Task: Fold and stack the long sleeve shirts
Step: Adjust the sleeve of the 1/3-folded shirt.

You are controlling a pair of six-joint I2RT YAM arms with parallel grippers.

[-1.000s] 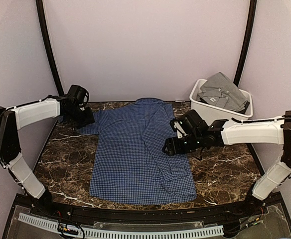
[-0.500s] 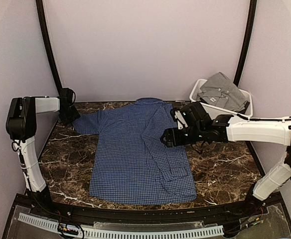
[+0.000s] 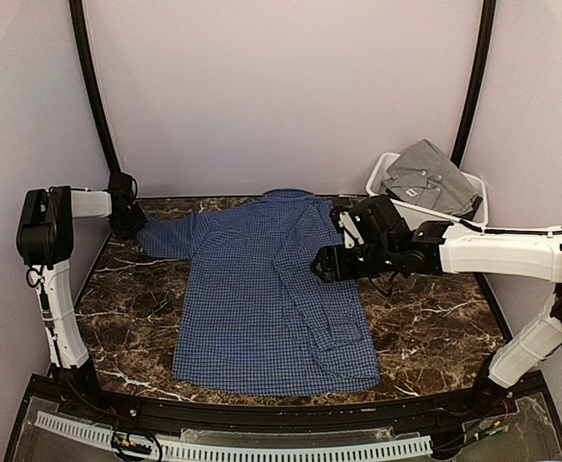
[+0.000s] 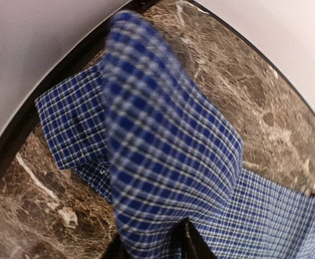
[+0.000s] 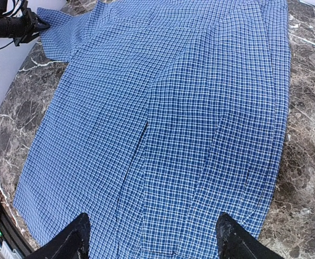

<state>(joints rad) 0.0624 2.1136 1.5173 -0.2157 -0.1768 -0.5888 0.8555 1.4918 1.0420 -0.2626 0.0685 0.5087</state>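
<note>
The navy-blue checked shirt (image 3: 271, 289) lies spread flat in the middle of the marble table; it also fills the right wrist view (image 5: 163, 118). My left gripper (image 3: 127, 223) is at the far left back corner, closing on the shirt's left sleeve (image 4: 163, 156) near its end, which reaches out toward the wall. My right gripper (image 3: 327, 268) hovers open over the shirt's right side, its fingertips (image 5: 71, 243) wide apart above the cloth. The grey shirt (image 3: 430, 175) lies in the white bin.
The white plastic bin (image 3: 389, 204) stands at the back right corner of the table. The curved black frame (image 3: 93, 115) and the walls close in at the back and sides. Bare marble (image 3: 435, 318) shows to the right of the blue shirt.
My left gripper has moved outward to the far left corner, where the sleeve is bunched up in a raised fold. My right gripper has shifted a little left and up over the shirt, then held still.
</note>
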